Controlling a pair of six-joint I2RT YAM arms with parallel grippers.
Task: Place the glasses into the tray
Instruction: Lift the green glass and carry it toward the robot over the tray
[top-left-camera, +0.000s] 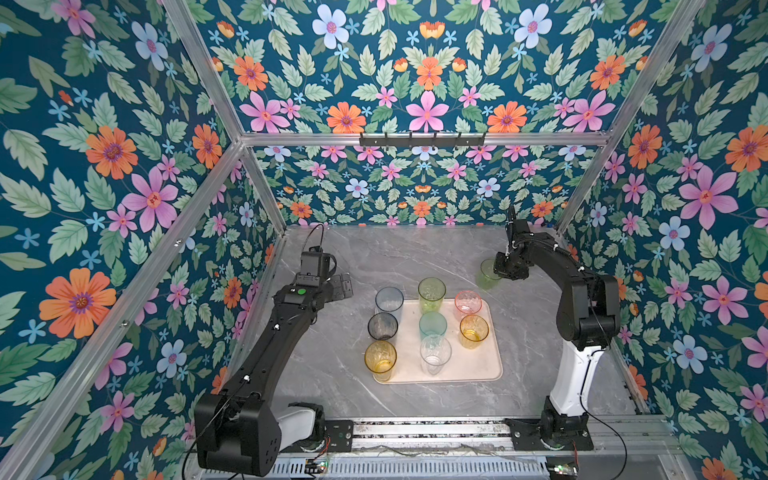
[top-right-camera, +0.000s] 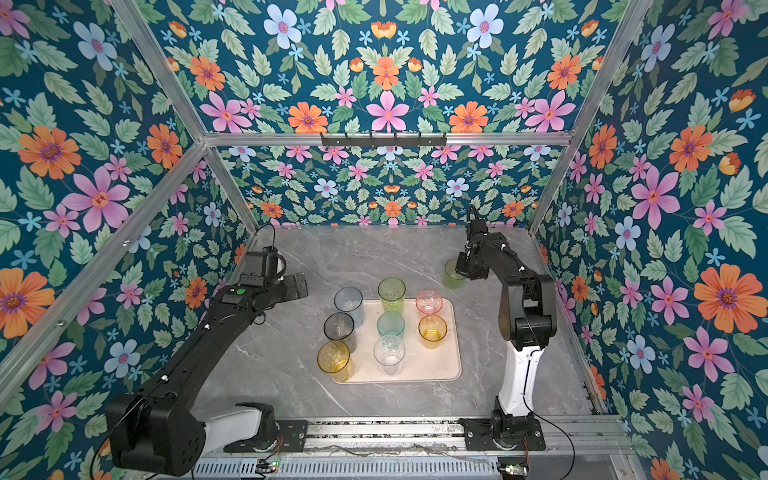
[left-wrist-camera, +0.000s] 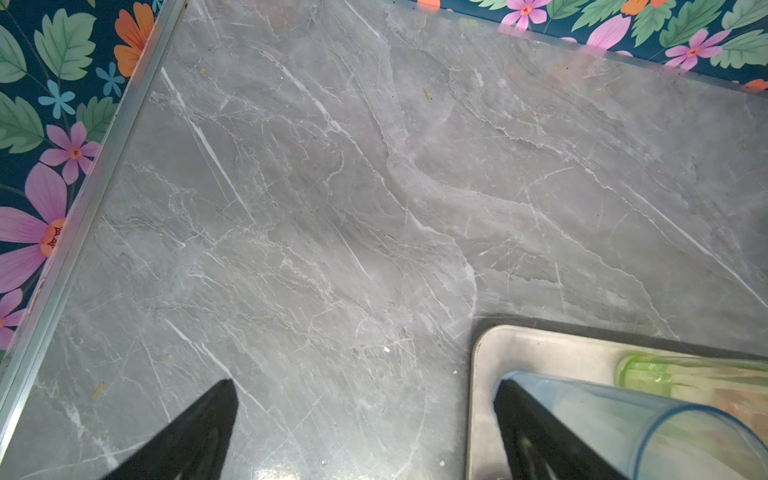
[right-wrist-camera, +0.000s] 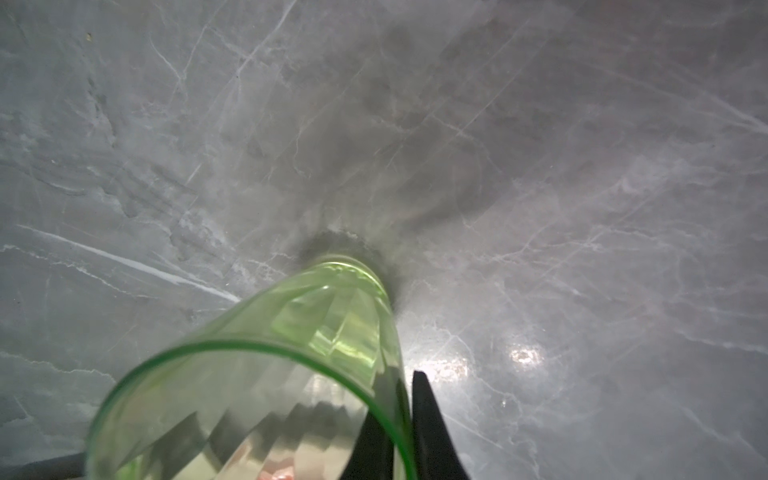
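1. Top views. The left gripper (top-left-camera: 341, 286) (top-right-camera: 297, 284) is hanging with its jaws spread wide and carrying nothing, just beside the far left corner of the flat pale pink-beige rectangular tray (top-left-camera: 478, 368) (top-right-camera: 436, 368). The right gripper (top-left-camera: 496, 270) (top-right-camera: 458, 269) is pinching the rim of a pale green translucent tumbler (top-left-camera: 485, 277) (top-right-camera: 451, 277), which is sitting upright off the tray, beyond its far right corner. Eight other tinted translucent tumblers (top-left-camera: 432, 326) (top-right-camera: 390, 324) are standing on the tray.
2. Left wrist view. The left gripper (left-wrist-camera: 365, 415) is showing both black fingers (left-wrist-camera: 195, 432) well apart and empty over the grey marbled tabletop (left-wrist-camera: 332, 208). One finger is overlapping a pale blue tumbler (left-wrist-camera: 685, 440) in the tray's (left-wrist-camera: 540, 349) corner.
3. Right wrist view. The right gripper (right-wrist-camera: 397, 399) is clamping the wall of the green tumbler (right-wrist-camera: 291, 353), one finger inside and one outside. The faceted tumbler is pointing base down at the tabletop (right-wrist-camera: 582, 166).
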